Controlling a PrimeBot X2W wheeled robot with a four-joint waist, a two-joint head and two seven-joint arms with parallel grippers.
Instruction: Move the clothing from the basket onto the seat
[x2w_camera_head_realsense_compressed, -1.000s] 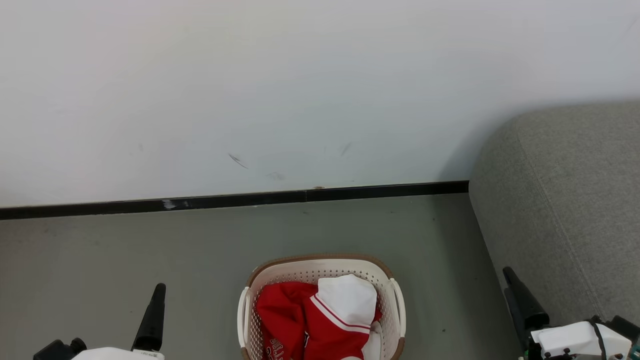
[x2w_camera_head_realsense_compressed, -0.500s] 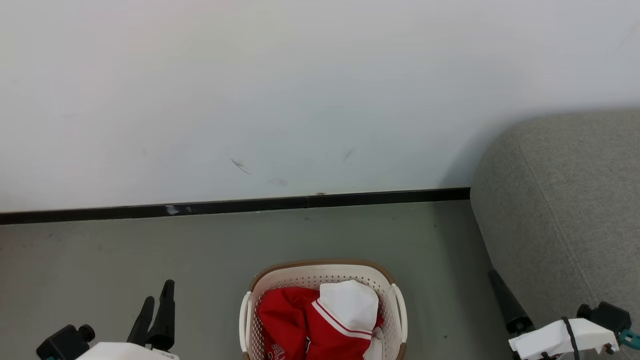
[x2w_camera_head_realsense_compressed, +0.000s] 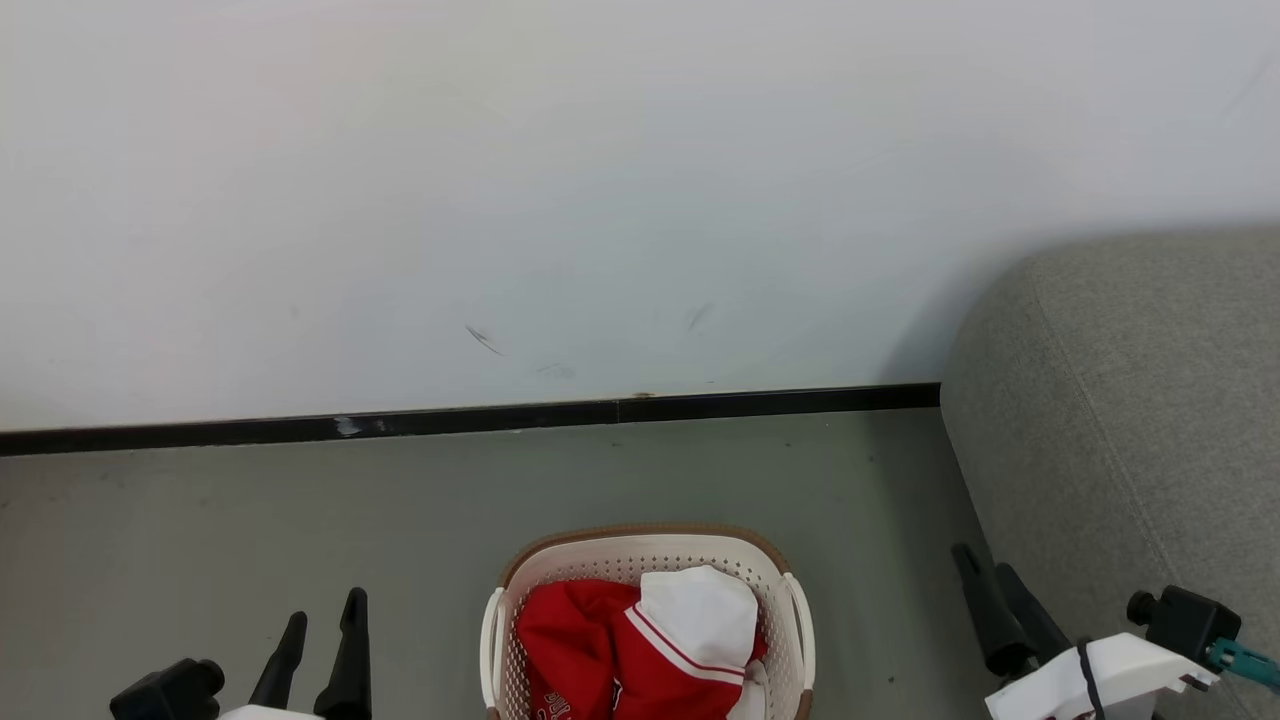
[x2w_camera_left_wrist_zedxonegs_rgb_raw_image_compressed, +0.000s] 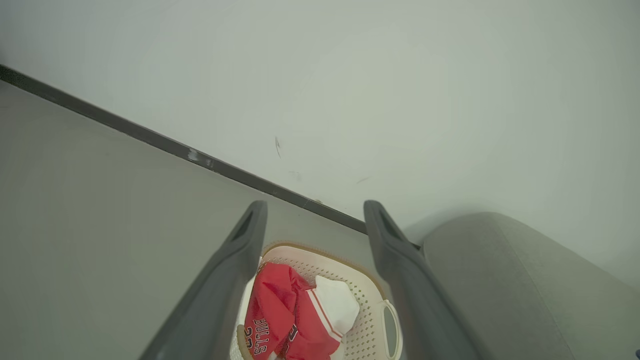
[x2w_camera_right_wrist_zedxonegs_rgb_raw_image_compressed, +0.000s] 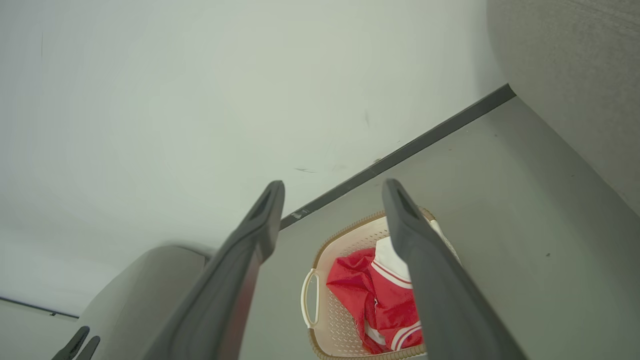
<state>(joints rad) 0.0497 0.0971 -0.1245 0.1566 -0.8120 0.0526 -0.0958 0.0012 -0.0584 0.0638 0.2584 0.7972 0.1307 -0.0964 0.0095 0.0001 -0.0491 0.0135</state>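
The cream perforated basket (x2w_camera_head_realsense_compressed: 640, 548) stands on the floor at the bottom centre, and its brown rim shows too. The clothing (x2w_camera_head_realsense_compressed: 585, 640) lies in it: a red jersey with a white cloth (x2w_camera_head_realsense_compressed: 702, 612) on top. My left gripper (x2w_camera_head_realsense_compressed: 325, 612) hovers open to the basket's left. My right gripper (x2w_camera_head_realsense_compressed: 983, 562) hovers open to its right, beside the grey seat (x2w_camera_head_realsense_compressed: 1130, 400). In the left wrist view the open left gripper (x2w_camera_left_wrist_zedxonegs_rgb_raw_image_compressed: 314, 207) frames the basket (x2w_camera_left_wrist_zedxonegs_rgb_raw_image_compressed: 367, 305) and the "BULLS" clothing (x2w_camera_left_wrist_zedxonegs_rgb_raw_image_compressed: 275, 310). The right wrist view shows the open right gripper (x2w_camera_right_wrist_zedxonegs_rgb_raw_image_compressed: 334, 186), the basket (x2w_camera_right_wrist_zedxonegs_rgb_raw_image_compressed: 320, 265) and the clothing (x2w_camera_right_wrist_zedxonegs_rgb_raw_image_compressed: 357, 285).
A white wall (x2w_camera_head_realsense_compressed: 600, 200) with a black baseboard (x2w_camera_head_realsense_compressed: 480, 418) runs behind the basket. Grey floor (x2w_camera_head_realsense_compressed: 250, 510) spreads between the wall and the basket. The seat (x2w_camera_left_wrist_zedxonegs_rgb_raw_image_compressed: 500, 285) rises just right of the basket.
Both grippers have turned, so two spread fingers show on each where one showed before. The right gripper has shifted left. The camera has tilted slightly, which shifts the whole picture down.
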